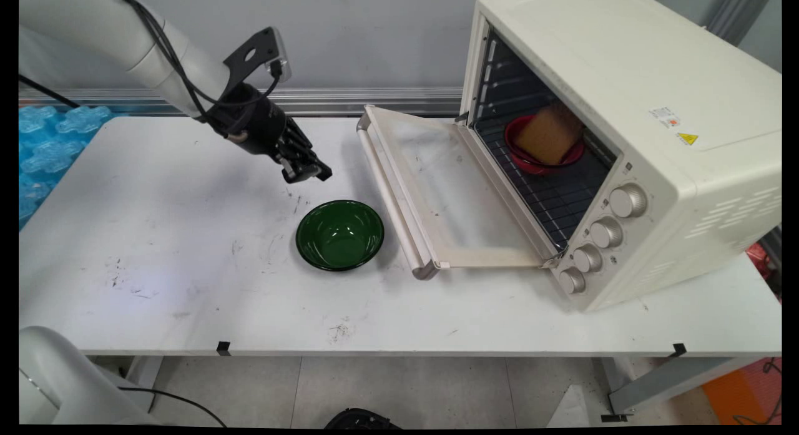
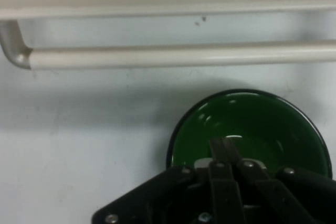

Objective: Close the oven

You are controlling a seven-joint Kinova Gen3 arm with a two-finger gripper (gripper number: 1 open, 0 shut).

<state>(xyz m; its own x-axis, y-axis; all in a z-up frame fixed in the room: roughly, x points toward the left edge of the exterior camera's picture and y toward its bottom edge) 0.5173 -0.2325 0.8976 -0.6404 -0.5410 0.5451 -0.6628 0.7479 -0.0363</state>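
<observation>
A: What do we have nearest us on the white table (image 1: 156, 235)?

B: We have the green bowl (image 1: 340, 234), upright and empty, on bare tabletop just left of the oven door's handle (image 1: 390, 191).

A: And where is our gripper (image 1: 306, 171)?

B: We see it in the air just beyond the bowl and a little to the left, tilted down towards it. It is not touching the bowl. From the hand camera the bowl (image 2: 252, 129) lies right behind the fingertips.

A: Can we tell how the jaws stand?

B: Yes. In the hand camera our gripper (image 2: 224, 148) has its two fingers pressed together with nothing between them, so we read the jaws as clenched and empty.

A: What lies past that?

B: The handle (image 2: 178, 56) runs across the upper part of the hand view, well clear of the fingers. In the main view the oven door (image 1: 449, 191) is folded down flat and open.

A: And farther in?

B: Inside the cream oven (image 1: 624, 79) we see a red bowl (image 1: 530, 160) on the rack, with a brown block (image 1: 549, 135) leaning in it. We can't tell what the block is. Four knobs (image 1: 627, 200) line the front panel.
</observation>
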